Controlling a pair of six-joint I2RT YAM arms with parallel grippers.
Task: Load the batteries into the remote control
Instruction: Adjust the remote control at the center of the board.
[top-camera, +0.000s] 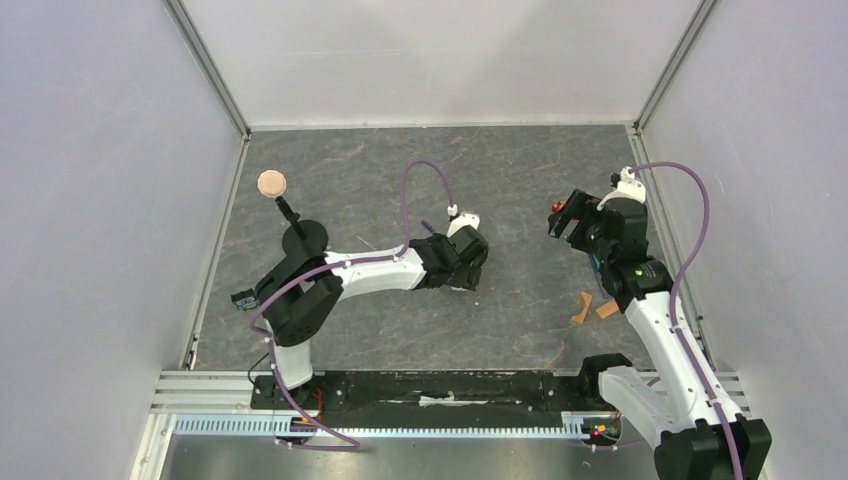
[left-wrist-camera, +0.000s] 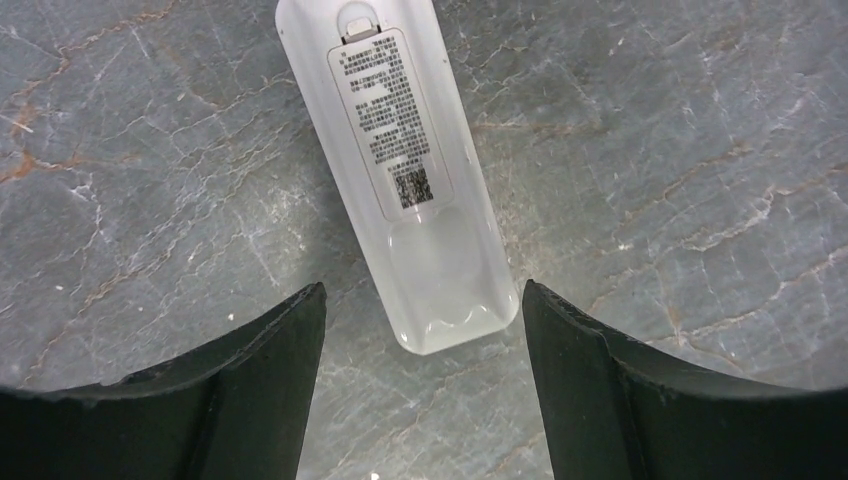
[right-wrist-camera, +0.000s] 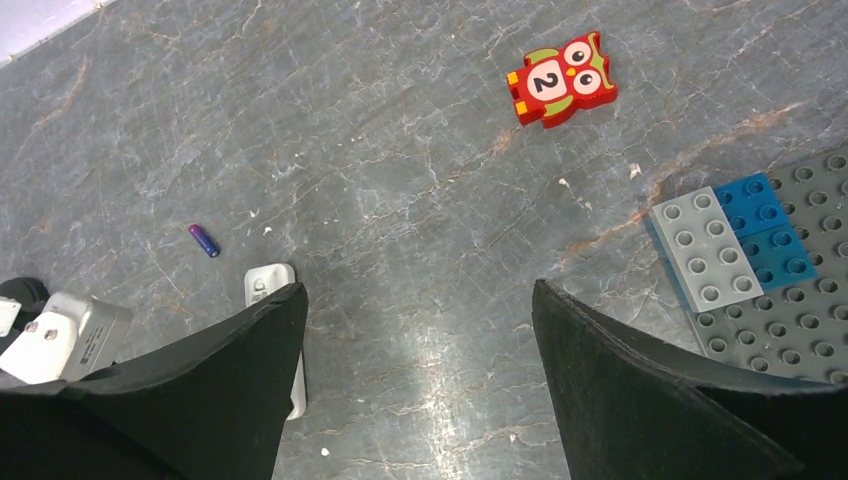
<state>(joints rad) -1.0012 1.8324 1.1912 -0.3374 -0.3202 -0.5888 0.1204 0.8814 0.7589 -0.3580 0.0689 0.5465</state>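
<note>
The left gripper gapes empty. The slim white plastic remote control runs toward eleven o'clock, its near end between the fingers.

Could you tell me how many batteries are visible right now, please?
1: the battery lies loose on the table near the remote, apart from it. Others may be hidden.

One remote control, one battery, one owl block
</note>
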